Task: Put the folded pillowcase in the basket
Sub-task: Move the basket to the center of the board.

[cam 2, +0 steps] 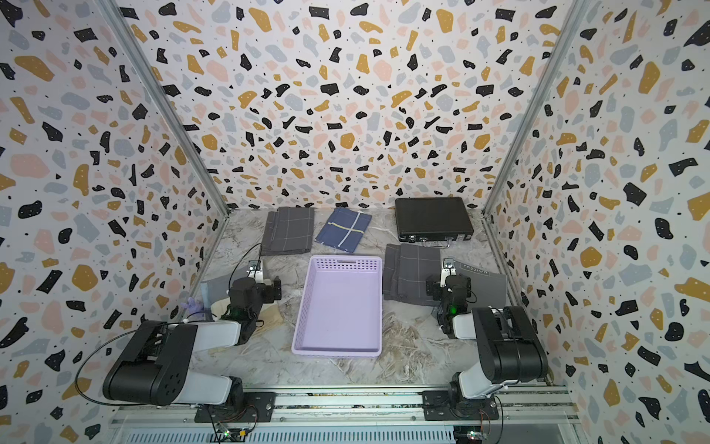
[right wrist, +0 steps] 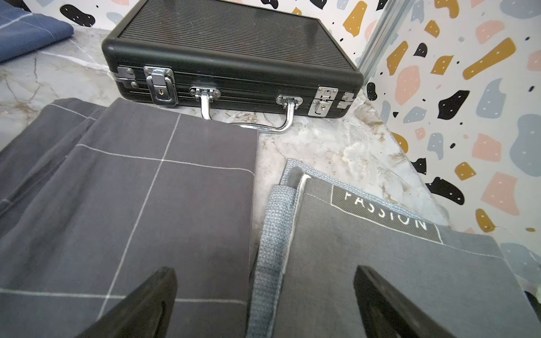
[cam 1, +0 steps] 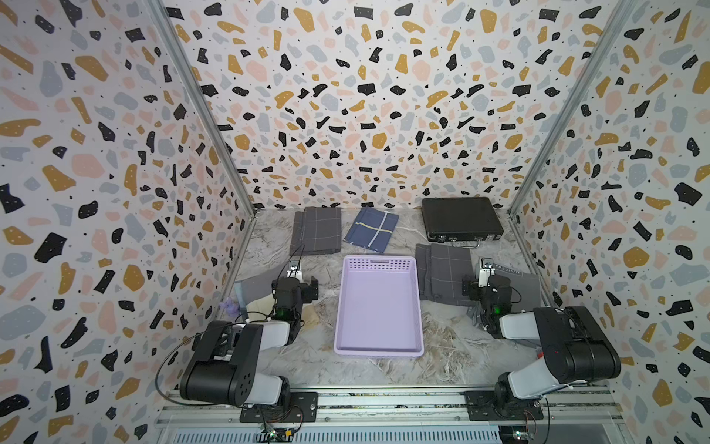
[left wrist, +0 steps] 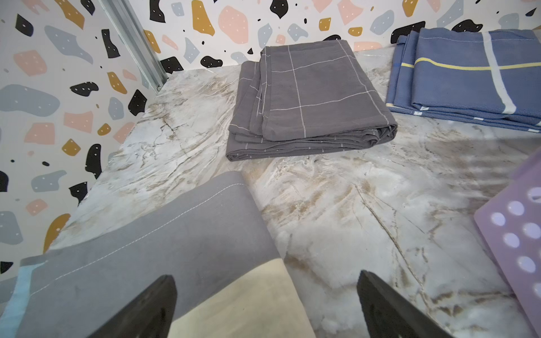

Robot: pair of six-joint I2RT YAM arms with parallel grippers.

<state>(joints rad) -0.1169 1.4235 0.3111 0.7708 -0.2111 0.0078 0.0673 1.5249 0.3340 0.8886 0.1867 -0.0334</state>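
left tool (left wrist: 265,275) and right tool (right wrist: 264,267) gape wide, holding nothing; shallow lavender basket (cam 1: 378,264), perforated plastic; folded grey grid-lined pillowcase (right wrist: 131,204), seemingly soft cotton.

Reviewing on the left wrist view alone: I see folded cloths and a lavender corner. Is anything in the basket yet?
Observer: No, a top view shows the basket bare inside.
Operator: What's on the right side?
Observer: A closed black case at the back.
Operator: And the right gripper?
Observer: The right gripper is open, over where a grey checked cloth meets a grey cloth labelled PASSION.
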